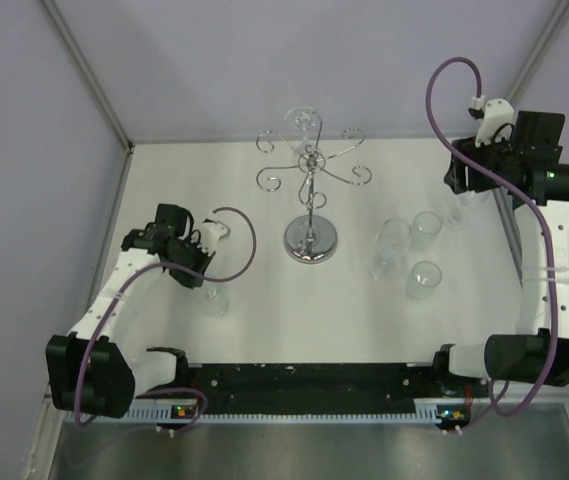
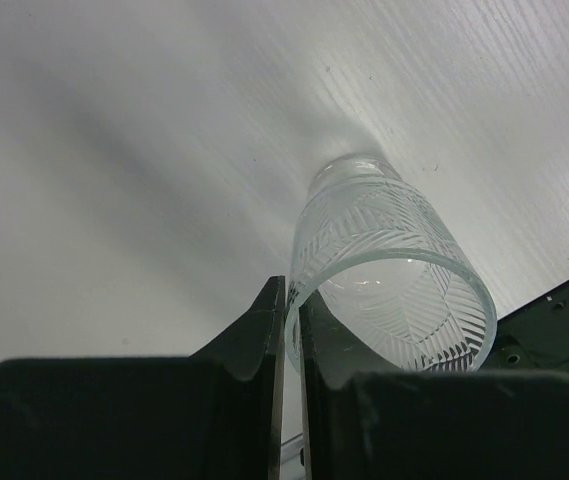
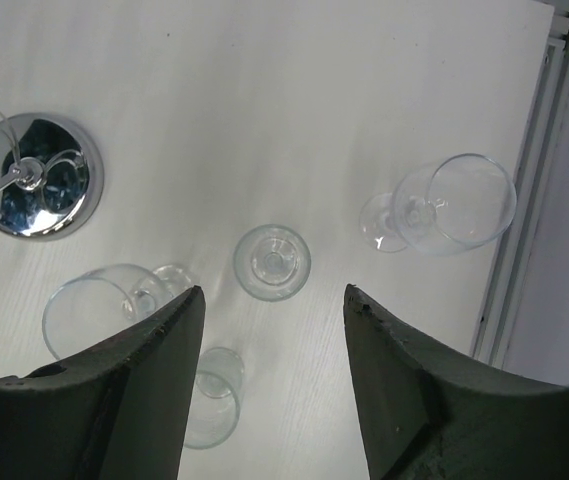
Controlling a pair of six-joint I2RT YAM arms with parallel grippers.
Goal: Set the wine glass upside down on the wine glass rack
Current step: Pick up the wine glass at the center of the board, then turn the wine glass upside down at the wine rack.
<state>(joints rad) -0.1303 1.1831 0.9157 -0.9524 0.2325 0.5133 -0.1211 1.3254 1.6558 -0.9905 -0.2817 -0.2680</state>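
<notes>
Near the table's left edge, the left gripper [image 2: 292,300] clamps the rim of the etched glass [image 2: 384,250] for lifting; the right gripper [image 3: 274,292] hangs spread.

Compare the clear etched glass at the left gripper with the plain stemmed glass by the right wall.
The clear leaf-etched glass is patterned; the plain stemmed glass is smooth. The etched one shows no stem; the plain one has stem and foot. The left gripper pinches the etched rim; the plain glass stands free. Both are clear.
</notes>
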